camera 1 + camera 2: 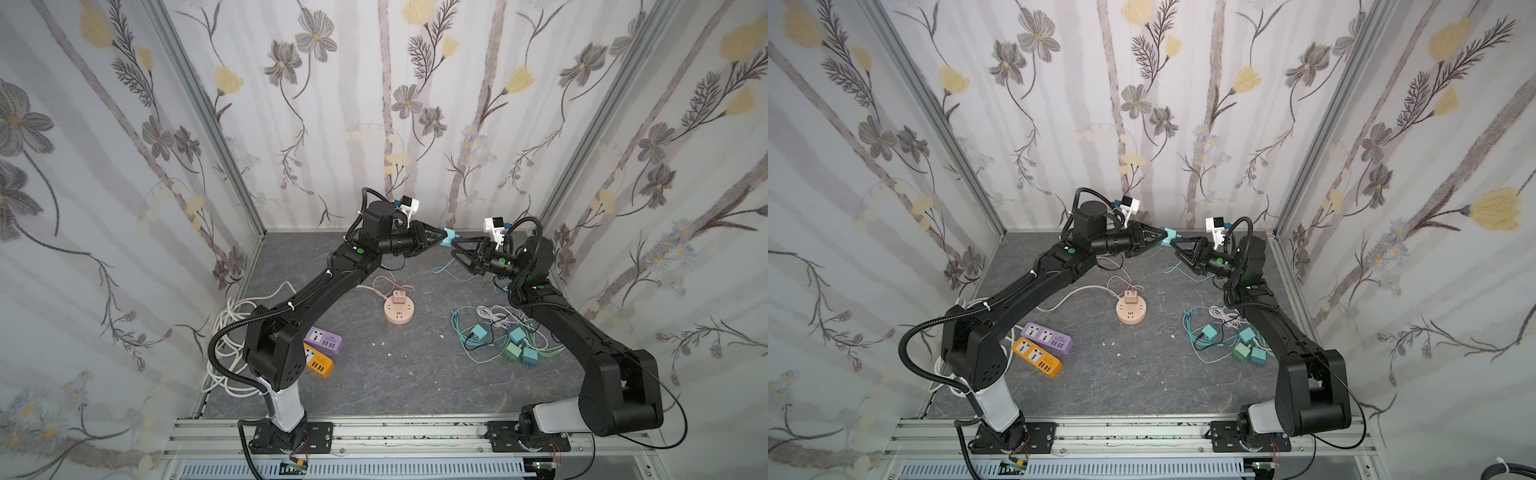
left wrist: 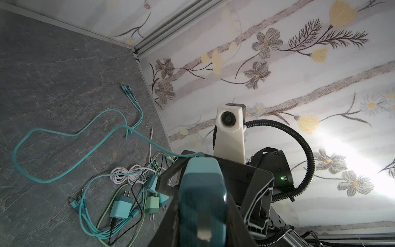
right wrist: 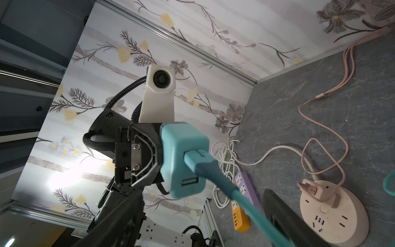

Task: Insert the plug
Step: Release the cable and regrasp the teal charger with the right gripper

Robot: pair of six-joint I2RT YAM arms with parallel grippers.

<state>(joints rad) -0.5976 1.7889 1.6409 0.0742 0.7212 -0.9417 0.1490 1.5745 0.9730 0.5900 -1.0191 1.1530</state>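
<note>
The plug is a teal charger block [image 1: 448, 237] [image 1: 1169, 233], held in the air over the back of the table. My left gripper [image 1: 441, 240] [image 1: 1162, 237] is shut on it; in the left wrist view the block [image 2: 203, 184] fills the space between the dark fingers [image 2: 168, 216]. A teal USB connector [image 3: 195, 159] sits in the block [image 3: 181, 149], and its cable [image 3: 226, 186] hangs down to the table. My right gripper [image 1: 455, 245] [image 1: 1174, 245] faces the block from the right, open, its fingers [image 3: 286, 216] wide on either side of the cable without touching it.
A round pink socket hub [image 1: 400, 312] with a pink plug in it stands mid-table. Purple [image 1: 324, 341] and orange [image 1: 319, 365] power strips lie front left beside white cord coils. Several teal and green chargers with tangled cables [image 1: 505, 343] lie at right.
</note>
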